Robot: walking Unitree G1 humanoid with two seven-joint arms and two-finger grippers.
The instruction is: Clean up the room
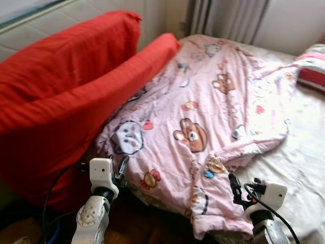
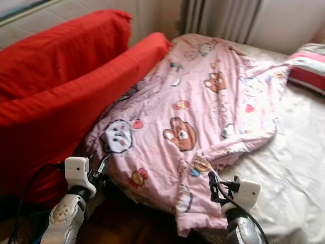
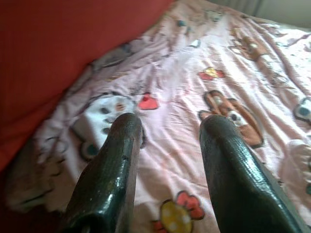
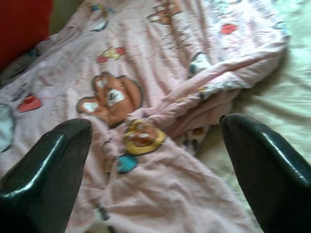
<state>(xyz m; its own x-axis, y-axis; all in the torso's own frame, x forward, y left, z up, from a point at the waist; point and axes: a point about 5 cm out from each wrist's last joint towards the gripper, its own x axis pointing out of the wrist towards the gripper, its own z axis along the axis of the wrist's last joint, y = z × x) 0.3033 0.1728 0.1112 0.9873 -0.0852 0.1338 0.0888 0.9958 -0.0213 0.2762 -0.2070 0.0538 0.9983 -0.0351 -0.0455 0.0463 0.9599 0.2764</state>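
Bed (image 1: 304,152): pink quilt (image 1: 203,117) beside red cushions (image 1: 61,91); both end effectors' fingers apart, empty.

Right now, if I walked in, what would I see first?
First, the big pink blanket with cartoon bears, rumpled over the bed. Next, the bright red cushions stacked against its left side. Nearest you, the left gripper and right gripper hover open at the blanket's near edge.

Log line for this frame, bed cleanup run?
phase: approach | left gripper: open, over pink quilt near red sofa | right gripper: open, over quilt's near edge | quilt: rumpled on bed, ungrasped
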